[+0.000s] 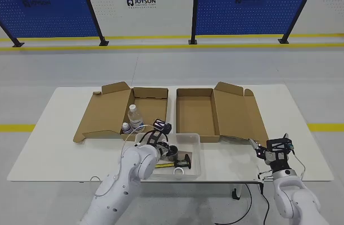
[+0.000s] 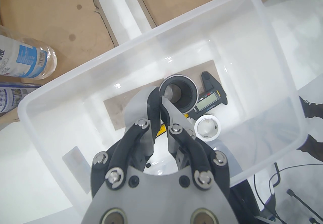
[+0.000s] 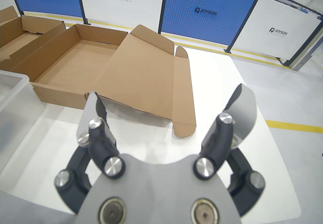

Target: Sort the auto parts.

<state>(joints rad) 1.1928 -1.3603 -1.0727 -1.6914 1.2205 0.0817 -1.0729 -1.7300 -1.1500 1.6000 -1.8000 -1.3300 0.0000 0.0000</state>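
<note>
The left fingers were silver-grey with black pads. Just beyond their tips was a black cylindrical metal sleeve with a silver rim. Just beyond the fingers lay a black plastic caliper with a grey display, and beside them a white round ring. The translucent plastic bin was colourless, the flat cardboard boxes plain brown, and the counter white.

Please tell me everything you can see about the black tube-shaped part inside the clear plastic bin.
The black sleeve is a short hollow cylinder, dark with a shiny metal-looking rim. It is inside the clear bin, open end up. The left claw is close to it but does not hold it. A digital caliper lies close beside it.
</note>
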